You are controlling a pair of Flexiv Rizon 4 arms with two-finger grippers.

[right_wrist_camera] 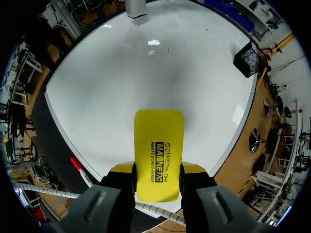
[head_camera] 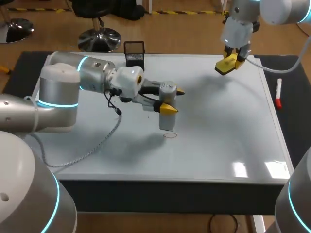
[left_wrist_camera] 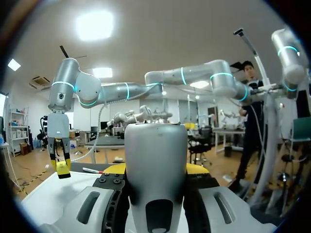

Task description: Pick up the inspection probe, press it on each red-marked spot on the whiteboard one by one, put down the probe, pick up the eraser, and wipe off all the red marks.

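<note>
My left gripper [head_camera: 172, 100] is shut on the grey cylindrical probe [head_camera: 166, 119], which stands upright over the middle of the whiteboard [head_camera: 218, 126]. The probe's lower end is just behind a faint ringed mark [head_camera: 170, 135]; I cannot tell whether it touches the board. In the left wrist view the probe [left_wrist_camera: 155, 155] fills the space between the yellow-tipped fingers. My right gripper [head_camera: 228, 63] hangs above the board's far right corner, shut on the yellow eraser [head_camera: 226, 65]. The right wrist view shows the eraser [right_wrist_camera: 159, 150] held flat between its fingers, high over the board [right_wrist_camera: 146, 77], with the probe [right_wrist_camera: 136, 7] far ahead.
A black mesh pen holder [head_camera: 134, 52] stands at the board's far edge. On the dark mat right of the board lies a red-capped marker [head_camera: 278, 93]. The left arm's cable [head_camera: 104, 138] trails across the board's left part.
</note>
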